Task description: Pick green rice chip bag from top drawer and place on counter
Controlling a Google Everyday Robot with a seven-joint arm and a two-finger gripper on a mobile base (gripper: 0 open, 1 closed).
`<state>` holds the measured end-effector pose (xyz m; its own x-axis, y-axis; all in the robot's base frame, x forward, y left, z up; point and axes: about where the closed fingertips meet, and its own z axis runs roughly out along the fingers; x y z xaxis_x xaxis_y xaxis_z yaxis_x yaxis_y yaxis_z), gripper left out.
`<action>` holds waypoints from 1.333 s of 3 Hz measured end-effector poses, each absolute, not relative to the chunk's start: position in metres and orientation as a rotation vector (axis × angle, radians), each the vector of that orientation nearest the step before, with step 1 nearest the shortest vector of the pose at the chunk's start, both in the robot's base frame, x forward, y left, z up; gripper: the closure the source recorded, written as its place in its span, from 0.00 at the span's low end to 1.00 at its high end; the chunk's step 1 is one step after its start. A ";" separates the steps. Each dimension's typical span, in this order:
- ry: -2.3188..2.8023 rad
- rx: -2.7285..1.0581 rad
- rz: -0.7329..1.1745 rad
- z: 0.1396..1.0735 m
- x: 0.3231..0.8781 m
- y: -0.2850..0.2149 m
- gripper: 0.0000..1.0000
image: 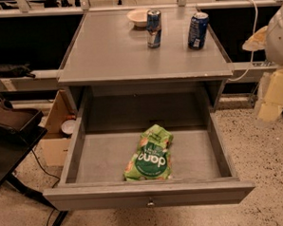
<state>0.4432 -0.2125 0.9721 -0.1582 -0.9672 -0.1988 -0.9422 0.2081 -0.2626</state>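
Green rice chip bag (150,156) lies flat on the bottom of the top drawer (81,151), a little right of the middle and close to the front wall. Its near end almost meets that wall and its far end points toward the back. The round dark green logo with white lettering faces up and reads upside down from this side. The drawer is pulled fully out of the grey cabinet, with its small round knob (150,204) in the middle of the front panel. Only the bag can be seen in the drawer.

Above the drawer, the grey table (110,54) that tops the cabinet carries three things along its far edge. A shallow pale bowl (138,17) sits at the back, and a dark blue and silver can (153,28) stands upright just beside it on the right. A blue soda can (198,30) stands upright further right, apart from the first can.

The gripper (273,96) shows as a pale cream, blurred shape at the right edge of the view. It is outside the cabinet, above the speckled floor (257,151) and well apart from the bag. It holds nothing that can be made out, and it is fully open.

A cardboard box (54,133) sits on the floor to the left of the drawer.
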 end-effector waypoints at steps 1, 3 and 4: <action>2.054 -1.956 -0.130 0.955 0.453 -0.202 0.00; 1.709 -2.346 -0.129 0.897 0.461 -0.151 0.00; 1.458 -2.617 -0.028 0.824 0.448 -0.105 0.00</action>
<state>0.4481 -0.1048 0.8241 0.5289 -0.8469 -0.0541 -0.8442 -0.5185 -0.1359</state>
